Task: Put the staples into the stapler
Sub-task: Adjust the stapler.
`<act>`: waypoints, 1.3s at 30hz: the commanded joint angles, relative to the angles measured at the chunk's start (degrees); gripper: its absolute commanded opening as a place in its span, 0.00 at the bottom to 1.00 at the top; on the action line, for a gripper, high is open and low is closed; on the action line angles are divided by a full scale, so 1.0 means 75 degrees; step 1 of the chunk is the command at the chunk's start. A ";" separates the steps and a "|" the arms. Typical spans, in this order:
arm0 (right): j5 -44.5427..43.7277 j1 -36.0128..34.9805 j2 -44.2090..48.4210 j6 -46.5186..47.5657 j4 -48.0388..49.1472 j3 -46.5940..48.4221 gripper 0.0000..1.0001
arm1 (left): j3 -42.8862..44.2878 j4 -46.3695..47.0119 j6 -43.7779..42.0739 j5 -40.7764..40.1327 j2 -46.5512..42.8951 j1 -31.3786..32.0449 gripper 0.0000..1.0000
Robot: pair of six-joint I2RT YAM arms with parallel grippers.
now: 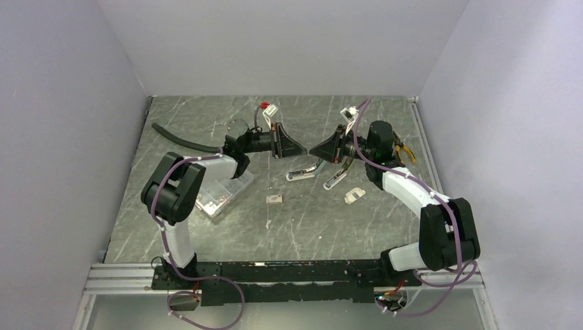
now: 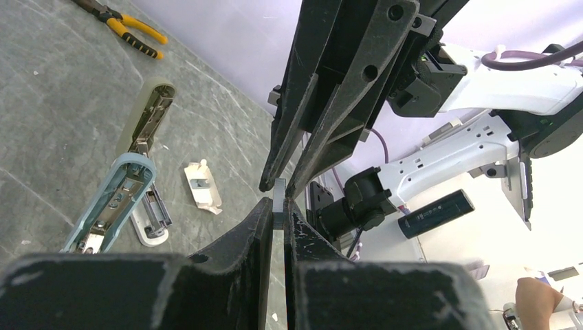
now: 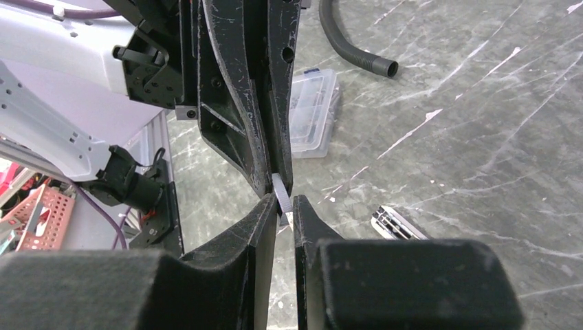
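Left gripper (image 2: 278,210): fingers clenched on one end of a short grey strip (image 2: 278,196), most likely a stick of staples. The right gripper (image 3: 282,206) meets it tip to tip above the table and nips the other end. In both wrist views the strip fills the gap between the fingers, so both count as gripping it.

Below the tips two staplers lie open on the table: a pale blue stapler (image 2: 110,203) with its channel bared upward, and a second stapler (image 2: 150,113) just past it. A small white piece (image 2: 203,185) lies beside them. The staple box (image 1: 275,199), white with a red mark, lies nearer the arm bases than the claws, apart from both staplers.

Further out, a clear compartment case (image 1: 221,194) lies well back from the left claw, by that arm's elbow. A black hose (image 1: 180,141) lies beyond it, and pliers (image 2: 127,27) lie behind the right claw.

Step, as judged: the strip is being passed or regripped between the claws before insertion. For the next move, one claw must let go cleanly while the other keeps the strip level. That claw then lines it up lengthwise with an open channel and lowers it in. Risk: the strip twists or snaps.
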State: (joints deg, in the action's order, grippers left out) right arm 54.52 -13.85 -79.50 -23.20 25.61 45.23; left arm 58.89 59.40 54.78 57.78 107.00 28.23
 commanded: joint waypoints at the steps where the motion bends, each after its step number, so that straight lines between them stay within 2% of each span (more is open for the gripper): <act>1: 0.0211 0.0030 0.0029 -0.0013 0.0476 -0.0063 0.18 | -0.0072 0.0643 0.0146 0.0084 -0.0122 0.0045 0.15; 8: 0.0329 0.0097 0.0072 -0.0034 0.0522 -0.0072 0.31 | -0.0106 0.0643 0.0115 0.0089 -0.0172 0.0045 0.15; 12: 0.0364 0.0146 0.0154 -0.0036 0.0507 -0.0090 0.35 | -0.0131 0.0603 0.0079 0.0067 -0.0189 0.0045 0.15; 29: 0.0597 0.0143 0.0018 -0.0276 0.0775 -0.0096 0.24 | -0.0130 0.0741 0.0205 0.0037 -0.0112 0.0080 0.15; 39: 0.0686 0.0147 -0.0088 -0.0269 0.0801 -0.0101 0.23 | -0.0165 0.0940 0.0298 0.0019 -0.0116 0.0091 0.15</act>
State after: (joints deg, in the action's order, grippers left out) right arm 57.82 -13.04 -79.96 -25.15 27.57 44.60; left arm 58.08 62.81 56.51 57.74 107.00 28.60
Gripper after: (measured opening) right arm 0.233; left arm 0.151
